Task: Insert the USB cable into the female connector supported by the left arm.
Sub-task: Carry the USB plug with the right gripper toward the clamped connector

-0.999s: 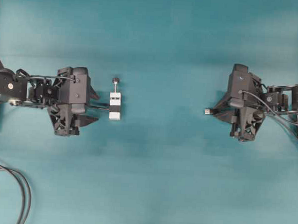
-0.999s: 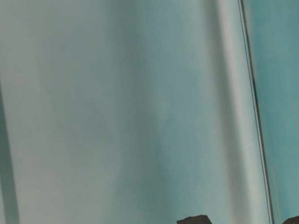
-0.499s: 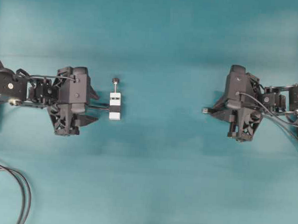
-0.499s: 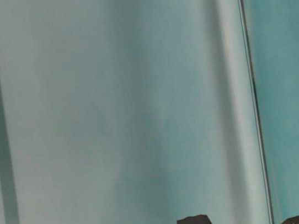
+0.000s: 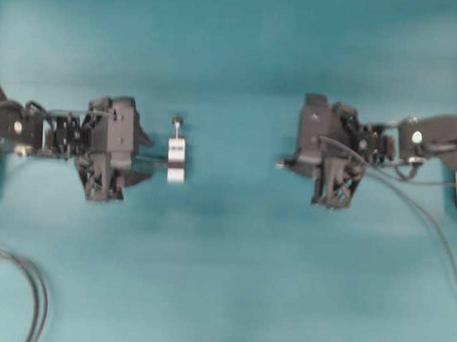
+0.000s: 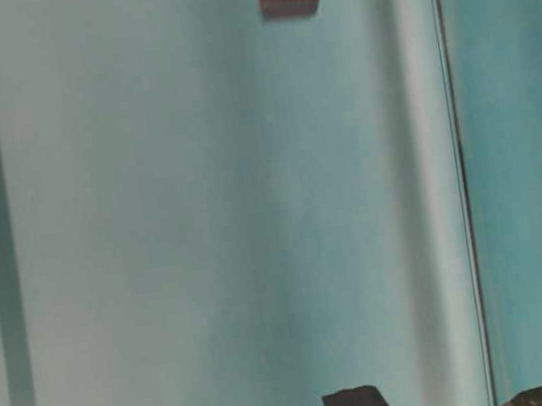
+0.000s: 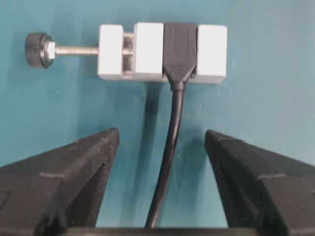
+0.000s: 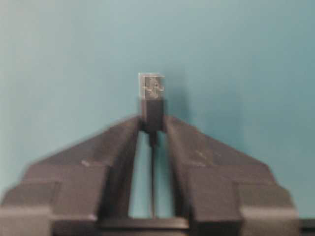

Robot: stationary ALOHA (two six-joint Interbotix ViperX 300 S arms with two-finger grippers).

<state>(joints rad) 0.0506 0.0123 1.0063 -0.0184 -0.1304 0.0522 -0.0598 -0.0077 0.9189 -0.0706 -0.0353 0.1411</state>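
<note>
Two grippers (image 5: 142, 157) (image 5: 288, 163), one female connector (image 5: 176, 159)

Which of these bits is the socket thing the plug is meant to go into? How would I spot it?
On the teal table, look just in front of the left tool, whose jaws stand wide open. The female connector is the small white block there, with a black band across it and a thin screw ending in a black knob.

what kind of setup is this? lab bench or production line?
Likely a lab bench: two black robot arms face each other over a plain teal table, with just a clamped female connector and a USB cable as a test task.
</note>
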